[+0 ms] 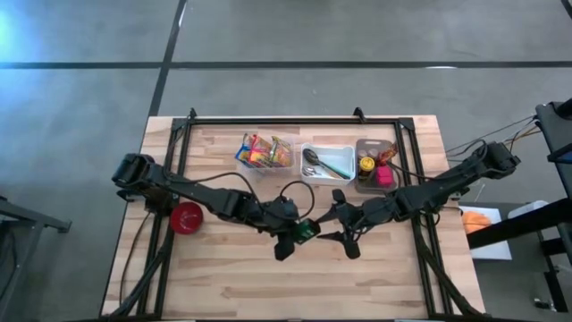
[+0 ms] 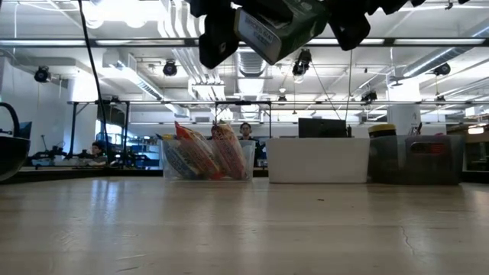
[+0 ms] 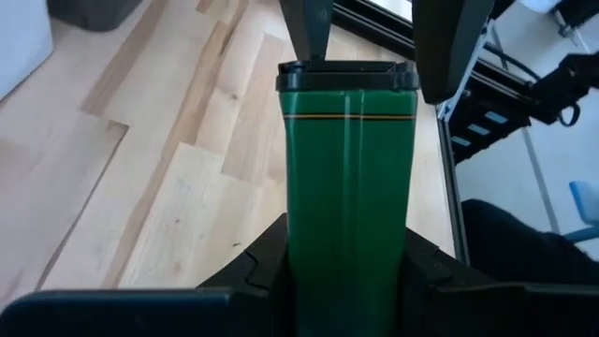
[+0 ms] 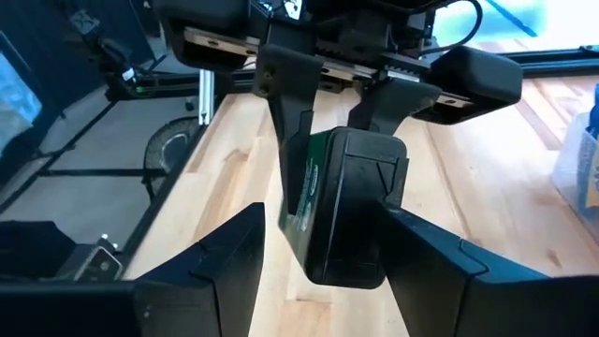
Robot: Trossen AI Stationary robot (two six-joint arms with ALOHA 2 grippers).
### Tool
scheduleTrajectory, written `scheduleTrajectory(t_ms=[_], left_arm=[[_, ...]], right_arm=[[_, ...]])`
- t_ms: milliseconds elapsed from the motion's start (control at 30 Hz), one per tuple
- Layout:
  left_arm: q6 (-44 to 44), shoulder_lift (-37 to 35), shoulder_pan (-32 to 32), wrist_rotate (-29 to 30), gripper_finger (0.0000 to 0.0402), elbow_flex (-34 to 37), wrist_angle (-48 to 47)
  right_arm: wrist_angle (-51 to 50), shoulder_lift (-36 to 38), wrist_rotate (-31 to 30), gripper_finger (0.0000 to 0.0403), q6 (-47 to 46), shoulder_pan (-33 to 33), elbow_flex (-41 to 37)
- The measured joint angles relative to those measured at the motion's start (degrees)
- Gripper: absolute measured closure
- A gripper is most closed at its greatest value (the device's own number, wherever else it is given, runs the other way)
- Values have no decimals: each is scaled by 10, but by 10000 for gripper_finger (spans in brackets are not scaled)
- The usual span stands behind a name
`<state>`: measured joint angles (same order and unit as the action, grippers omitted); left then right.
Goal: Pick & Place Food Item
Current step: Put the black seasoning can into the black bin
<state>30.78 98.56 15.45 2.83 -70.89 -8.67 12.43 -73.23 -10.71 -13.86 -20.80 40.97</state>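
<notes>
A green container [image 1: 305, 230] with a black cap [image 4: 351, 206] hangs over the middle of the table, high at the top of the low view [image 2: 271, 30]. My left gripper [image 1: 299, 234] reaches in from the table's left and is shut on it [image 3: 346, 267]. My right gripper [image 1: 326, 225] comes from the right and is open. Its fingers [image 4: 234, 262] stand on either side of the cap end. A strip of table shows between one finger and the container's green side [image 4: 298, 201]. My left gripper pinches the container's two green sides [image 3: 299, 234] between its fingers, at the end away from the cap. The fingers come from the table's left, slanting down, and lie along the container. The container is lifted clear, cap end toward the right arm. My right gripper's fingers flank the cap; whether either touches it I cannot tell.
A red bowl [image 1: 186, 217] sits at the left. Along the far side stand a clear bin of snack packets [image 1: 264, 154], a white bin with utensils [image 1: 327, 163] and a grey tray with jars [image 1: 375, 168]. Bare wood lies toward the near edge.
</notes>
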Motion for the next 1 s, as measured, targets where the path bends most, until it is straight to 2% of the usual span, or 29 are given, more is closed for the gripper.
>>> scheduleTrajectory(t_ms=[433, 1000], left_arm=[[-16, 0, 8, 0, 294, 0, 6], [-7, 0, 17, 0, 294, -1, 0]], right_arm=[[2, 0, -31, 201, -20, 1, 19], [-3, -1, -30, 201, -57, 1, 20]])
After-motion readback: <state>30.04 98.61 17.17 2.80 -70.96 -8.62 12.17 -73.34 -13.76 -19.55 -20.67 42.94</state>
